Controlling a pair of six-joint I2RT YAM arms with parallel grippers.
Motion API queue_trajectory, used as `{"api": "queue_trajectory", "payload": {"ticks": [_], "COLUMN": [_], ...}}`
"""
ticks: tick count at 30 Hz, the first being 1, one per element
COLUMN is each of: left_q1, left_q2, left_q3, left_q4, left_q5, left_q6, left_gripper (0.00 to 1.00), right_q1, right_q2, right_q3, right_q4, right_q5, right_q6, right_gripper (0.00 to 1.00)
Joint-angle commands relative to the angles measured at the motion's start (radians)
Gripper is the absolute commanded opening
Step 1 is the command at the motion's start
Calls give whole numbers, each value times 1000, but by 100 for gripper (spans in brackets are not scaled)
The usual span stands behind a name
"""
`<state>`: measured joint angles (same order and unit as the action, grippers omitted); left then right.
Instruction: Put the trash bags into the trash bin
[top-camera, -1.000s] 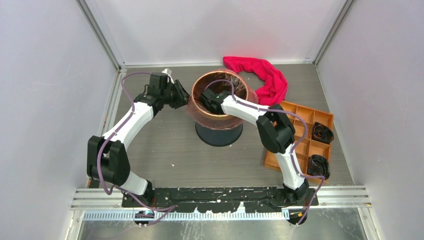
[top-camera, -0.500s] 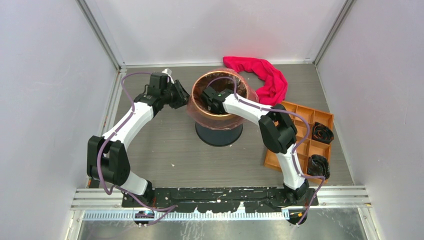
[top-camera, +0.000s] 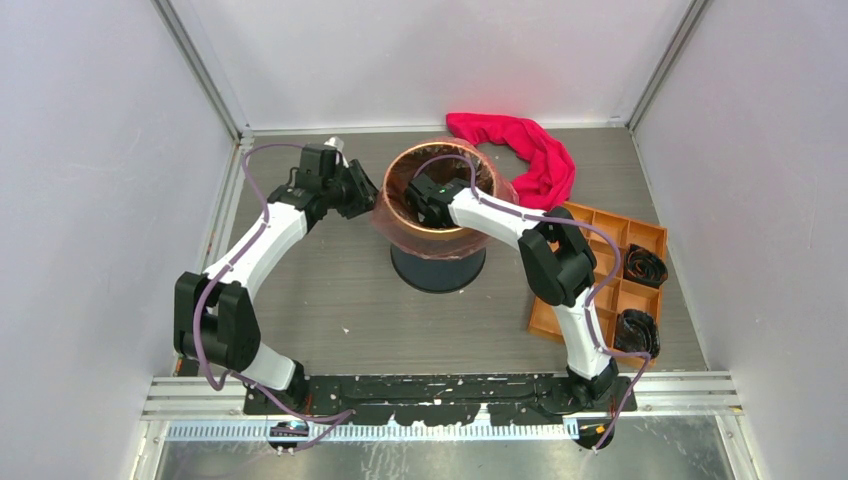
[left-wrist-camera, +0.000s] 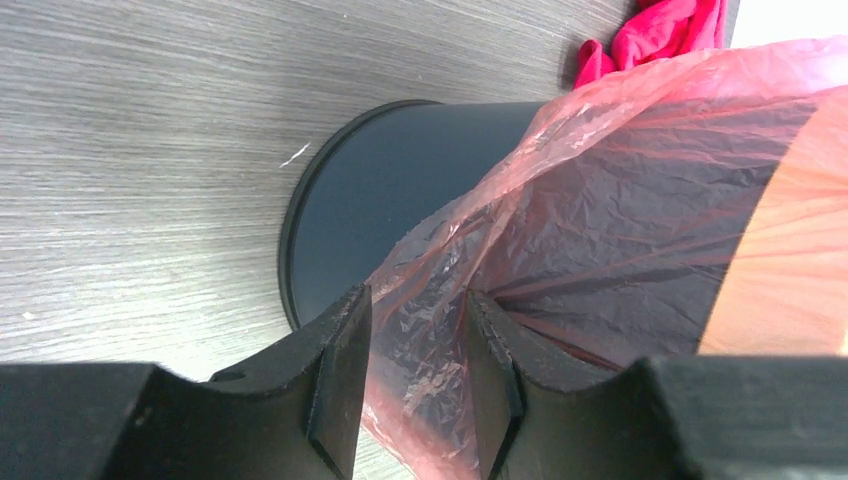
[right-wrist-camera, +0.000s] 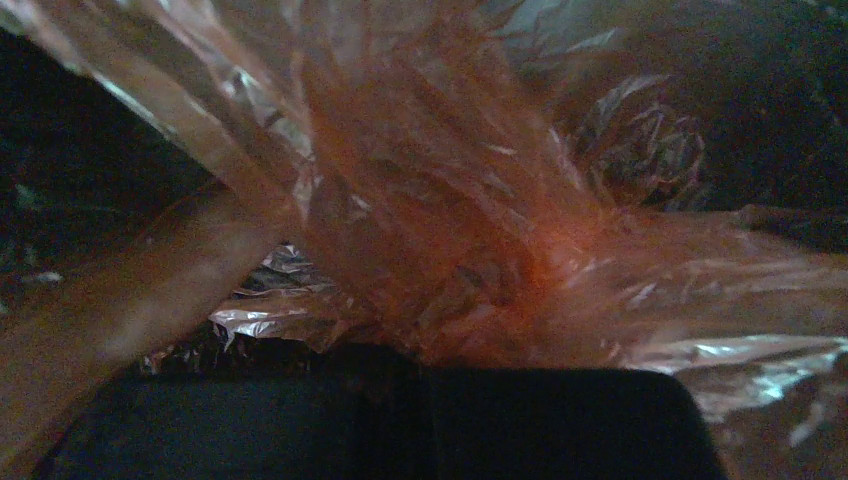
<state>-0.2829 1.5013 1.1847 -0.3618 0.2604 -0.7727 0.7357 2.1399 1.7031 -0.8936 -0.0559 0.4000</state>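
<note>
Between the left pincer's (left-wrist-camera: 415, 385) open fingers, trash bag (left-wrist-camera: 640, 220) film drapes the trash bin (left-wrist-camera: 400, 200).

Right arm's elbow joint (top-camera: 555, 262) has shifted slightly rightward and toward the far side over the last second. Right tool (top-camera: 428, 200), inside the trash bin (top-camera: 440, 262), sits marginally further in toward the far wall. No other displacement observed between views.
</note>
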Motion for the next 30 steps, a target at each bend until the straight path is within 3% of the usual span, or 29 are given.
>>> {"api": "queue_trajectory", "payload": {"ticks": [1,13,17,26,30], "left_q1": [-3,47,14,-118,-169], "left_q2": [-49,-127,-86,115,189], "left_q3": [85,263,416,709,792], "left_q4": [-62,-170,-198,-366,-420], "left_q5": [-56,-143,-79,-137,-233], "left_q6": [65,241,343,548,597], "left_gripper": [42,57,56,48,46], "right_q1": [-4,-5,-5,-5,-4], "right_q2": [-25,-31,-31,-30,-21], "right_q3": [12,12,12,14,22], "right_q4": [18,9,7,6,-1], "right_q5": [-13,-31,-30,-31,-32], "right_q6": [-20,-55,-60,-65,-66], "right_gripper": [1,1,1,1,1]}}
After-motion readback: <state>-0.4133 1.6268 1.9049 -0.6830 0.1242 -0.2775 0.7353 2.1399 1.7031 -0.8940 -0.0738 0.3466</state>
